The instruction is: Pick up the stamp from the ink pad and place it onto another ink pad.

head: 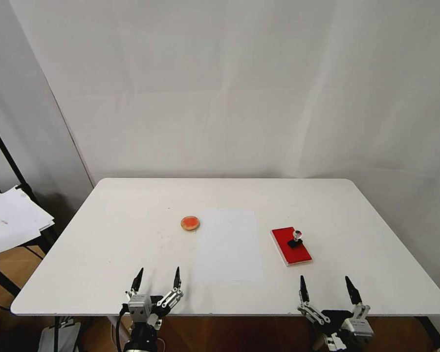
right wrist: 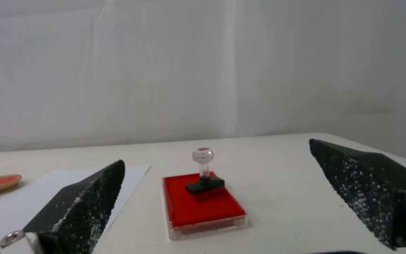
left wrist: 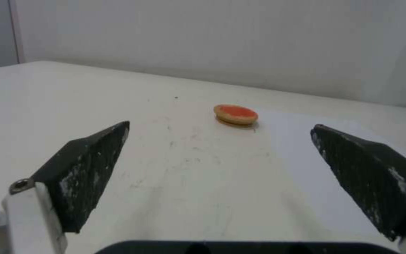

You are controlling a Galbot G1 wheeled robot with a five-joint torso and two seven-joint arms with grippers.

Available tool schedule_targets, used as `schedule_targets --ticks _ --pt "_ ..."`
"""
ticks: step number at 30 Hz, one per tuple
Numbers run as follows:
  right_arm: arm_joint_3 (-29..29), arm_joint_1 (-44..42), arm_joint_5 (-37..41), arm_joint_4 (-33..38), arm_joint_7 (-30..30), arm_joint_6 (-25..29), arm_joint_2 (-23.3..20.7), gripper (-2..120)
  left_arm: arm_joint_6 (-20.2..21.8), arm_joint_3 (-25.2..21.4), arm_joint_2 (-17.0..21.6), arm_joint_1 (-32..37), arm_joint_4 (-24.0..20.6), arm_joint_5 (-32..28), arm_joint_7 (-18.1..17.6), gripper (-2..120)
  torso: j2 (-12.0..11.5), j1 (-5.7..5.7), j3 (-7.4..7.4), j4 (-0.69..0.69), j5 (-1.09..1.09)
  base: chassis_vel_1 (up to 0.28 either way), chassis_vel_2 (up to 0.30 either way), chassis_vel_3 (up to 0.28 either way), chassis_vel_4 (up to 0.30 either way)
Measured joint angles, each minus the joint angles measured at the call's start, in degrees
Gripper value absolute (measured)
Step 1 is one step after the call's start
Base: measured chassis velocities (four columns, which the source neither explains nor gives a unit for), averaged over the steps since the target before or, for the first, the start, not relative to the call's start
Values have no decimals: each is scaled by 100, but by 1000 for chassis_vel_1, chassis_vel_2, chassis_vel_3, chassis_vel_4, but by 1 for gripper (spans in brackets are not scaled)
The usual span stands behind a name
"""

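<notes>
Right gripper (head: 327, 286) sits at the table's (head: 107, 254) near edge w/ fingers spread, nothing between them. From where I'm driving, it's just short of the red pad (head: 291, 246), and the stamp (head: 295, 239) stands upright on that pad's far half, clear knob up. Left gripper (head: 157, 277) hangs at the near edge too, also spread and empty. Round pad (head: 190, 223) lies further in, touching the left edge of the paper (head: 229, 244), well apart from the red pad.
</notes>
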Motion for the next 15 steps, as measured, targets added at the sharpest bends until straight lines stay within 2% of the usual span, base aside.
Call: schedule_targets --ticks 9,15 --pt "-211 494 140 -196 9 -386 -164 100 0 0 0 0 0 0 0 102 0 0 0 0 1 0 0 0 0" --pt "-503 1245 453 -564 -3 -570 -379 100 0 0 0 0 0 0 0 102 0 0 0 0 0 0 0 0 0"
